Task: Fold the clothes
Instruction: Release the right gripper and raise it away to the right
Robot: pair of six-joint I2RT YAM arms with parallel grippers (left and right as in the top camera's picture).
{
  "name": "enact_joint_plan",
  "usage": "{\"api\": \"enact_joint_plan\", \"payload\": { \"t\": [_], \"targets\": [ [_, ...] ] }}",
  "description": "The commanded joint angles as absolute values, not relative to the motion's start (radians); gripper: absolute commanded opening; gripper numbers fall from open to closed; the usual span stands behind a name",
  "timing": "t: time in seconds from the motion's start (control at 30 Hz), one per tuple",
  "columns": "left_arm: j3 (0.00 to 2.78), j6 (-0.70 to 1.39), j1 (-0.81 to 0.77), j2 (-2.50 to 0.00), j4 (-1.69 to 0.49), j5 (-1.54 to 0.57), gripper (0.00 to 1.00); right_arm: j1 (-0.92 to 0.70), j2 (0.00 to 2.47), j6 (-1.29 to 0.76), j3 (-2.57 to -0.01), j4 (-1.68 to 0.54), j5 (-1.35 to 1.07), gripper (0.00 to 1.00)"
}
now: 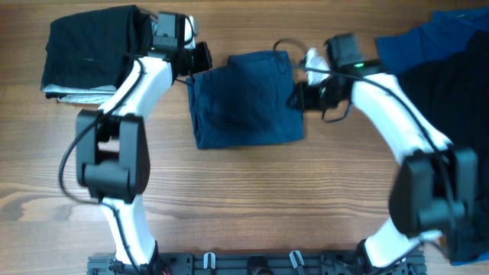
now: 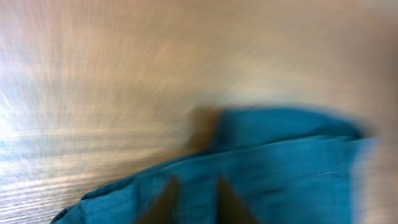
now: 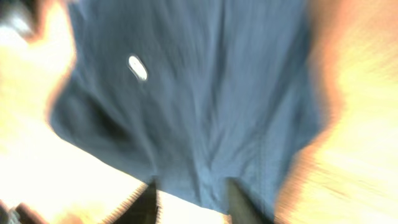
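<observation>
Left hand [image 1: 200, 57] is hovering at the far-left corner of the folded navy shorts [image 1: 244, 99], fingers narrowly parted. Right hand [image 1: 299, 95] is moving above their right edge, fingers wider, nothing visibly pinched. Shorts are lying mid bench [image 1: 252, 191], between both hands.

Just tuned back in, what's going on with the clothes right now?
The folded navy shorts lie in the middle, with the left hand at their far left corner and the right hand at their right edge, both open. A folded dark stack sits far left; unfolded blue and black clothes wait at right.
</observation>
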State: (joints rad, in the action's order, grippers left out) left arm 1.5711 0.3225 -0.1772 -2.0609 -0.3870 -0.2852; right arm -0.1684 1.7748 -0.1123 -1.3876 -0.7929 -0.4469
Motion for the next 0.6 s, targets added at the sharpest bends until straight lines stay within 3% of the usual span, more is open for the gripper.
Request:
{"api": "enact_joint_plan", "payload": {
  "t": [0.0, 0.03, 0.2, 0.33, 0.57],
  "targets": [
    [1.577, 0.293, -0.229, -1.992, -0.361, -0.275, 0.38, -0.073, 1.609, -0.194, -1.420, -0.845, -0.234, 0.78],
    [1.577, 0.271, -0.241, -2.001, -0.358, -0.274, 0.46, -0.053, 1.597, -0.200, -1.420, -0.856, -0.210, 0.99],
    [1.577, 0.216, -0.294, -2.101, -0.329, -0.204, 0.44, 0.058, 1.587, -0.210, -1.418, -0.881, -0.127, 1.00],
    [1.577, 0.211, -0.298, -2.158, -0.350, -0.195, 0.36, 0.065, 1.587, -0.210, -1.418, -0.876, -0.127, 1.00],
    [1.577, 0.196, -0.297, -2.262, -0.514, -0.084, 0.35, 0.065, 1.587, -0.210, -1.418, -0.876, -0.127, 1.00]
  ]
}}
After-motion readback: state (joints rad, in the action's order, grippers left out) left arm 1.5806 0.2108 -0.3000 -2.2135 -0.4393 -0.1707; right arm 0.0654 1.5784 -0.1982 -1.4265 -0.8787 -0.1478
